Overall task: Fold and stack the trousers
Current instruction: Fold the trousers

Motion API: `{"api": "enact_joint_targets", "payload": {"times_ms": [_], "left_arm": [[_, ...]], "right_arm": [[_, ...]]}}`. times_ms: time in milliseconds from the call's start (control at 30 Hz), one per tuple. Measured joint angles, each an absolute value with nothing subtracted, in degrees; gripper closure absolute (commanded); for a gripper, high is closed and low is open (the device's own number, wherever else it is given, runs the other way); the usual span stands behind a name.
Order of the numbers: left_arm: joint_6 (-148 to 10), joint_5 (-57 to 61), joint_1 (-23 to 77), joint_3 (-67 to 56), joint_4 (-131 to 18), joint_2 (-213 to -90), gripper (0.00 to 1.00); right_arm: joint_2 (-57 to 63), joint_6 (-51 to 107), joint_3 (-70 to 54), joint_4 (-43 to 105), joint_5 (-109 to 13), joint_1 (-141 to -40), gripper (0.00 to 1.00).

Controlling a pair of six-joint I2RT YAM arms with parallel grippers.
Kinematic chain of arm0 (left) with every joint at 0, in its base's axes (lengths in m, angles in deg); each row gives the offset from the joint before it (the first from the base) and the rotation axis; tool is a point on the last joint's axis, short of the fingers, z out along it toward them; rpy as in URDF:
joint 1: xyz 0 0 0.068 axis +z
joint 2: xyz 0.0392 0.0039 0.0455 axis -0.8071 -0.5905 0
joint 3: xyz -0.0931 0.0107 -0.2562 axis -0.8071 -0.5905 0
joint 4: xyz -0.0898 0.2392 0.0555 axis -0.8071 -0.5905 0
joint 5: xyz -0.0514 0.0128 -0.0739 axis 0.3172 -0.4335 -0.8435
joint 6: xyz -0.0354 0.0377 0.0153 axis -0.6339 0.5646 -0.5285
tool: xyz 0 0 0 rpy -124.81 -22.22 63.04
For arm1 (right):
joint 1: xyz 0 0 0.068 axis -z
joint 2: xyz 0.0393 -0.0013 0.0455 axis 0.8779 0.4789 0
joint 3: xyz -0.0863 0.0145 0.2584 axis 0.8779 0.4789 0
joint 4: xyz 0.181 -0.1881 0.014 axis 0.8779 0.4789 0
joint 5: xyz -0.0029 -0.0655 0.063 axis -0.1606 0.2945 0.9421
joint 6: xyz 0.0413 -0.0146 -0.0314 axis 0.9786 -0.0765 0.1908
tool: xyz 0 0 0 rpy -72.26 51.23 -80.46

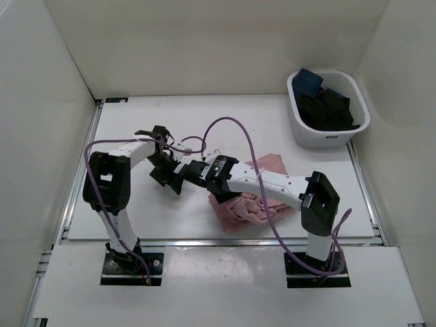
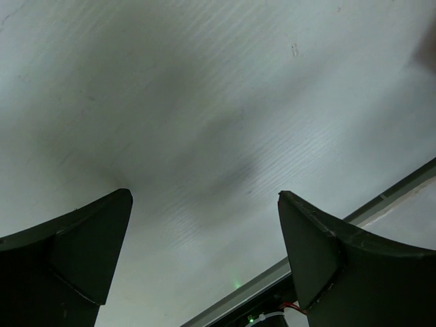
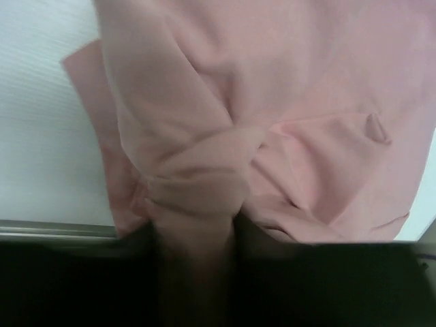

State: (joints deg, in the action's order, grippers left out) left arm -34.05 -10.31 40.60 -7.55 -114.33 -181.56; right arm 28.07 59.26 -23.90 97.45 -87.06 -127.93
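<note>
Right wrist, R gripper (image 3: 195, 269) pinching pink trousers (image 3: 286, 109)

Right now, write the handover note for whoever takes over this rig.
Left gripper: open, empty, above bare table.
Right gripper: shut on a bunch of the pink trousers.
Trousers: crumpled near the table's front edge, right of centre.
Dark clothes: in the white basket, far right corner.
Done: one pair grasped; nothing folded or stacked.
Left: spread, fold, stack; then probably the basket's contents.
</note>
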Motion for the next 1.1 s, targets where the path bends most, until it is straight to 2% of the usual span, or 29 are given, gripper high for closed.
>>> {"api": "enact_joint_targets", "payload": {"times_ms": [67, 167, 300, 367, 400, 467, 500, 567, 667, 800, 867, 967, 1100], "left_arm": [[-34.09, -9.55, 40.6, -7.53, -114.18, -181.63, 0.0], [-34.22, -8.26, 40.6, -7.44, -114.24, -181.65, 0.0], [-34.22, -5.39, 40.6, -6.42, -114.4, -181.63, 0.0], [-34.07, -3.91, 40.6, -4.86, -114.9, -181.5, 0.0], [-34.0, -3.21, 40.53, -3.68, -115.18, -181.17, 0.0], [-33.78, -2.05, 40.31, -0.38, -116.17, -180.25, 0.0], [-33.65, -1.5, 39.88, 1.82, -116.65, -179.68, 0.0], [-33.48, -0.48, 38.06, 7.94, -118.57, -179.33, 0.0], [-33.04, -0.24, 31.57, 18.35, -119.58, -179.33, 0.0], [-32.63, -3.47, 17.17, 23.64, -119.03, -179.03, 0.0], [-32.41, -6.09, 9.34, 22.17, -119.14, -179.11, 0.0], [-32.01, -8.1, 0.47, 15.81, -119.07, -179.2, 0.0], [-31.93, -7.23, -6.11, 3.27, -117.46, -179.38, 0.0]], "right_arm": [[27.96, 59.24, -24.44, 96.75, -86.67, -128.28, 0.16], [27.91, 57.01, -24.42, 95.35, -85.42, -128.94, 0.01], [24.02, 53.64, -22.39, 90.39, -85.01, -131.21, 0.01], [17.12, 53.03, -17.73, 85.8, -85.05, -132.3, 0.12], [12.24, 53.05, -14.59, 83.15, -85.38, -132.41, 0.27], [0.96, 53.8, -6.8, 77.69, -85.4, -130.57, 0.45], [-5.0, 54.8, -3.0, 75.54, -85.53, -128.45, 0.67], [-13.7, 57.32, 2.99, 72.48, -86.38, -122.9, 0.83], [-20.3, 61.34, 11.86, 69.49, -86.67, -112.52, 0.88], [-19.38, 62.8, 24.34, 63.63, -80.94, -99.12, 0.96], [-18.53, 63.02, 29.06, 60.99, -76.61, -92.98, 1.0], [-18.09, 64.16, 33.43, 57.82, -71.5, -86.31, 1.0], [-17.81, 66.54, 38.53, 53.51, -66.67, -83.17, 1.0]]}}
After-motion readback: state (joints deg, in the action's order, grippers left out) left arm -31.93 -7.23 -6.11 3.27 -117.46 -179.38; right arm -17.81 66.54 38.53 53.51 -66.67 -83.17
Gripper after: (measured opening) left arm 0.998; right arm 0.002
